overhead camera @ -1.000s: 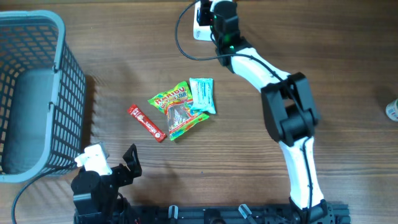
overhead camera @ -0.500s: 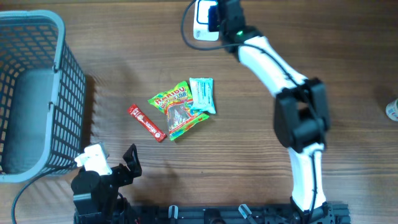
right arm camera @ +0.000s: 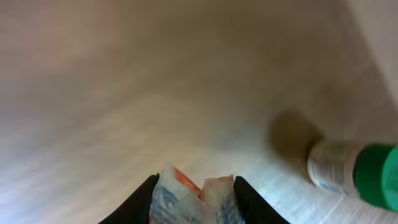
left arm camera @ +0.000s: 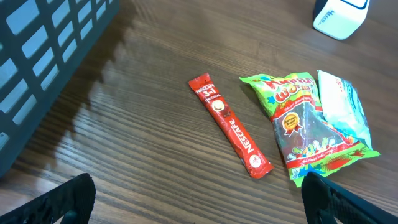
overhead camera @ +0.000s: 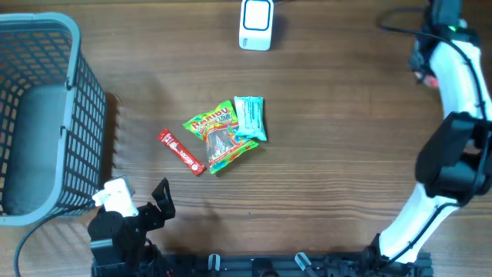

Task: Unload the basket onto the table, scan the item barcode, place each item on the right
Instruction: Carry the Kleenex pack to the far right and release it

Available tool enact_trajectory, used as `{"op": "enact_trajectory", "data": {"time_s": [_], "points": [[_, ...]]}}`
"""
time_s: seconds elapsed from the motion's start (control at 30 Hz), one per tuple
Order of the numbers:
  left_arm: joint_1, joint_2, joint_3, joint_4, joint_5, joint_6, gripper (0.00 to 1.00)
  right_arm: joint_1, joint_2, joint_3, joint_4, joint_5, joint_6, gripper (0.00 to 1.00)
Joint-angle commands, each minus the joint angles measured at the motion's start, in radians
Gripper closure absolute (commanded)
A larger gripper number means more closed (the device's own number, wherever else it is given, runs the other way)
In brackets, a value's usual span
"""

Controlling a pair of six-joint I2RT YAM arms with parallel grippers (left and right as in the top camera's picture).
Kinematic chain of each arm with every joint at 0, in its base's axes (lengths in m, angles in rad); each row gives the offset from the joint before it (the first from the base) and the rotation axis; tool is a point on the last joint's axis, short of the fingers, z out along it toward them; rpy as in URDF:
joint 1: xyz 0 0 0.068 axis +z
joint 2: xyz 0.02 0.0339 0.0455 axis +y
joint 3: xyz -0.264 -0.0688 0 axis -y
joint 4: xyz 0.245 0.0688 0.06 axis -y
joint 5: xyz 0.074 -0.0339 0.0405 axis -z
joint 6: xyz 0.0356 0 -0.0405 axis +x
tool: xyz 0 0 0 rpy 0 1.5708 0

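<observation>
Wood-grain table (overhead camera: 323,177), grey basket (overhead camera: 46,115) at the left edge. I read the right gripper (right arm camera: 194,183) as clamped on a small red, white and blue packet (right arm camera: 177,190), out at the table's far right, well apart from the white scanner (overhead camera: 256,14). A green-capped bottle (right arm camera: 354,174) is near it. Left gripper (left arm camera: 198,180) stands wide open, near the red Nescafe stick (left arm camera: 231,126) and Haribo bag (left arm camera: 298,124).

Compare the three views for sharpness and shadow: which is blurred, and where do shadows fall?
Right wrist view: heavily blurred, the tabletop smeared, the green-capped bottle and the packet in the right tool soft. Left wrist view: sharp, print on the red stick readable, shadow of the basket across the tabletop. Overhead view: crisp, evenly lit, faint shadow right of the basket.
</observation>
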Motion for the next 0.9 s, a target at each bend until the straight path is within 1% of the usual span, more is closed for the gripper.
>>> {"op": "enact_trajectory", "data": {"time_s": [0.0, 0.07, 0.1, 0.13, 0.2, 0.23, 0.3, 0.33, 0.37, 0.4, 0.43, 0.5, 0.53, 0.57, 0.67, 0.7, 0.73, 0.8, 0.87], "points": [[-0.005, -0.006, -0.003, 0.002, -0.01, 0.015, 0.0, -0.105, 0.055, -0.023, 0.01, -0.022, 0.036, 0.65], [-0.005, -0.006, -0.003, 0.002, -0.01, 0.015, 0.0, -0.154, 0.061, -0.023, 0.018, -0.024, 0.07, 0.62], [-0.005, -0.006, -0.003, 0.002, -0.01, 0.015, 0.0, -0.184, 0.061, -0.023, 0.032, -0.058, 0.059, 0.53], [-0.005, -0.006, -0.003, 0.002, -0.01, 0.015, 0.0, -0.192, 0.061, -0.023, 0.032, -0.066, 0.059, 0.52], [-0.005, -0.006, -0.003, 0.002, -0.01, 0.015, 0.0, -0.211, 0.062, -0.023, 0.033, -0.067, 0.061, 0.55], [-0.005, -0.006, -0.003, 0.002, -0.01, 0.015, 0.0, -0.221, 0.062, -0.023, 0.048, -0.058, 0.059, 0.54], [-0.005, -0.006, -0.003, 0.002, -0.01, 0.015, 0.0, -0.232, 0.062, -0.023, 0.066, -0.059, 0.059, 0.34], [-0.005, -0.006, -0.003, 0.002, -0.01, 0.015, 0.0, -0.232, 0.062, -0.023, 0.066, -0.059, 0.059, 0.26], [-0.005, -0.006, -0.003, 0.002, -0.01, 0.015, 0.0, -0.231, 0.061, -0.014, 0.062, -0.06, 0.058, 0.03], [-0.005, -0.006, -0.003, 0.002, -0.01, 0.015, 0.0, -0.226, 0.061, 0.003, 0.044, -0.063, 0.064, 0.0], [-0.005, -0.006, -0.003, 0.002, -0.01, 0.015, 0.0, -0.216, 0.059, 0.036, 0.011, -0.08, 0.068, 0.0], [-0.005, -0.006, -0.003, 0.002, -0.01, 0.015, 0.0, -0.189, 0.045, 0.114, -0.062, -0.17, 0.069, 0.0], [-0.005, -0.006, -0.003, 0.002, -0.01, 0.015, 0.0, -0.167, 0.031, 0.147, -0.106, -0.262, 0.068, 0.0], [-0.005, -0.006, -0.003, 0.002, -0.01, 0.015, 0.0, -0.138, 0.01, 0.174, -0.158, -0.395, 0.068, 0.01], [-0.005, -0.006, -0.003, 0.002, -0.01, 0.015, 0.0, -0.044, -0.029, 0.181, -0.235, -0.705, 0.069, 0.0], [-0.005, -0.006, -0.003, 0.002, -0.01, 0.015, 0.0, 0.009, -0.031, 0.181, -0.27, -0.806, 0.067, 0.0], [-0.005, -0.006, -0.003, 0.002, -0.01, 0.015, 0.0, 0.061, -0.031, 0.181, -0.308, -0.852, 0.067, 0.0], [-0.005, -0.006, -0.003, 0.002, -0.01, 0.015, 0.0, 0.166, -0.031, 0.178, -0.365, -0.852, 0.055, 0.0], [-0.005, -0.006, -0.003, 0.002, -0.01, 0.015, 0.0, 0.294, -0.031, 0.178, -0.403, -0.777, 0.055, 0.0]]}}
